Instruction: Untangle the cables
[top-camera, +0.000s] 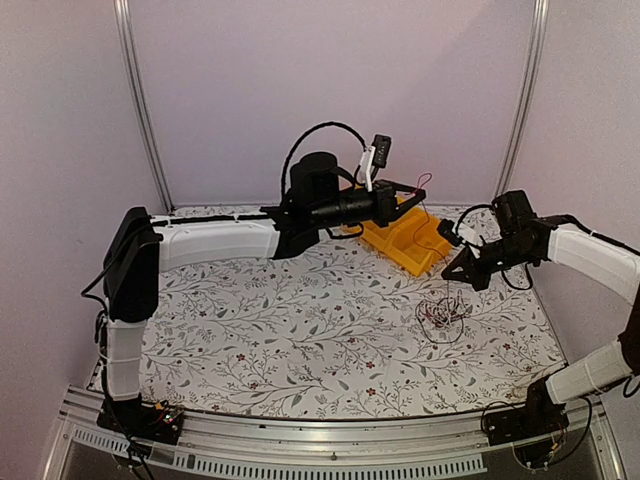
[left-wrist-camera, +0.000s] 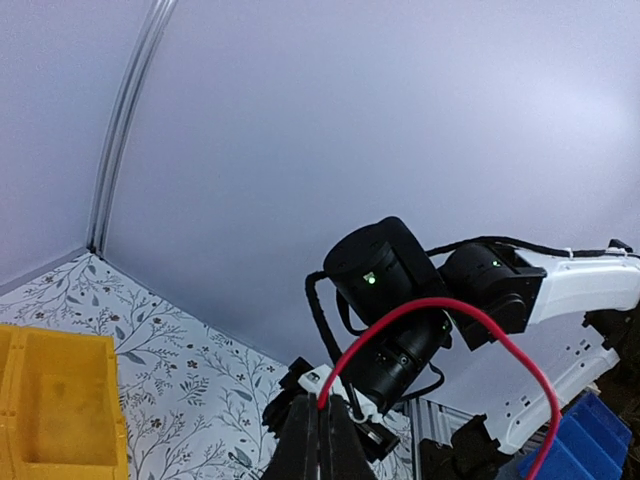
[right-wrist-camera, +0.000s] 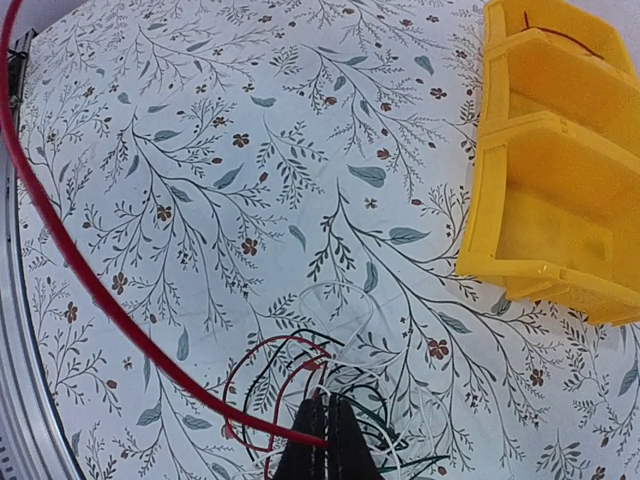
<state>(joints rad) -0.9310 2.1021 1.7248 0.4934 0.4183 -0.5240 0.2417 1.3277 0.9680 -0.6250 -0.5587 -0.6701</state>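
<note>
Red cable (left-wrist-camera: 430, 303) pinched in L gripper (left-wrist-camera: 320, 425) (top cam unclear).

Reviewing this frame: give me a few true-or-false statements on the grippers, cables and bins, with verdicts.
1. The left gripper is shut on the red cable. True.
2. The bundle lies in the bins. False: it lies on the table, outside the bins.
3. The right gripper stands wide open. False: it is shut, with the red cable at its tips.
4. The right gripper is above the bundle. True.
</note>
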